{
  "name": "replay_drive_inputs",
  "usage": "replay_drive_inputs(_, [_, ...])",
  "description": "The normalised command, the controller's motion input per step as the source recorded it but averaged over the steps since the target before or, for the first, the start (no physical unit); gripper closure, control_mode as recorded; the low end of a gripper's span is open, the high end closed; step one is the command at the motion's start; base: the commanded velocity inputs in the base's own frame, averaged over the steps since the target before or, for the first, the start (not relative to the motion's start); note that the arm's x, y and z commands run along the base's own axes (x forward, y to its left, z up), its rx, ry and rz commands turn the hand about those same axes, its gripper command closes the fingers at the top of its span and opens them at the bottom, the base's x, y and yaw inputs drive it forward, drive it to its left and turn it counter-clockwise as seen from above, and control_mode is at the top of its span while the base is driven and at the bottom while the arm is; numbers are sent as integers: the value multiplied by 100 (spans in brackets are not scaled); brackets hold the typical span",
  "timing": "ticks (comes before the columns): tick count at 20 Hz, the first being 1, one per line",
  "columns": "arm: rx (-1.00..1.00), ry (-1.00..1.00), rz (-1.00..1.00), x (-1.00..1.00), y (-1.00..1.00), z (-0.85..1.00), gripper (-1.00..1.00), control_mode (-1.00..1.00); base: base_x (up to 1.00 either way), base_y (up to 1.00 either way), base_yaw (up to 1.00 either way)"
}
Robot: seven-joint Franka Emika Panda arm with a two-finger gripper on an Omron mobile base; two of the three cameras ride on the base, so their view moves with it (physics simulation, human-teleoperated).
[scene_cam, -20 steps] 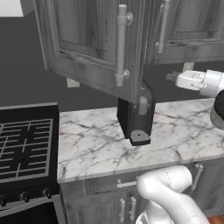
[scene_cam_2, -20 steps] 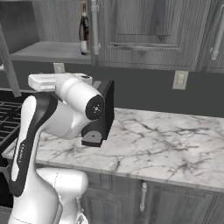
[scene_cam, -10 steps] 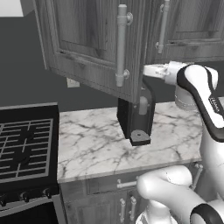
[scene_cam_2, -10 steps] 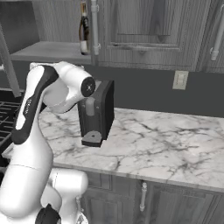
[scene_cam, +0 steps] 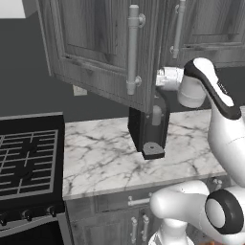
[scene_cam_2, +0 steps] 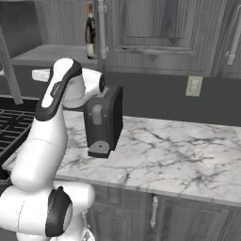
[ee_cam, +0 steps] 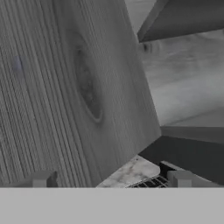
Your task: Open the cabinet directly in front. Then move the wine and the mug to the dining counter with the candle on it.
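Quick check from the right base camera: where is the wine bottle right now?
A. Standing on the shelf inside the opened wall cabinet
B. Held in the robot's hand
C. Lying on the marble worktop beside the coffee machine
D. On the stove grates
A. In the right base view the wine bottle stands upright on the shelf of the cabinet, above and behind the coffee machine, with nothing gripping it.
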Motion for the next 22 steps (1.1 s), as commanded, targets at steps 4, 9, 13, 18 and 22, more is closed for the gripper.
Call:
replay_drive_inputs(4, [0,0,53,0,100,-18,-100,-100,0,0,0])
replay_drive_inputs(9, [-7,-9,31,-41,100,-1,-100,-100,0,0,0])
replay_drive_inputs(13, [0,-18,4,-83,100,0,-100,-100,0,0,0])
replay_drive_inputs(18, [16,-30,-20,-91,100,0,-100,-100,0,0,0])
replay_drive_inputs(22, [4,-5,-29,-1,74,-10,-100,-100,0,0,0])
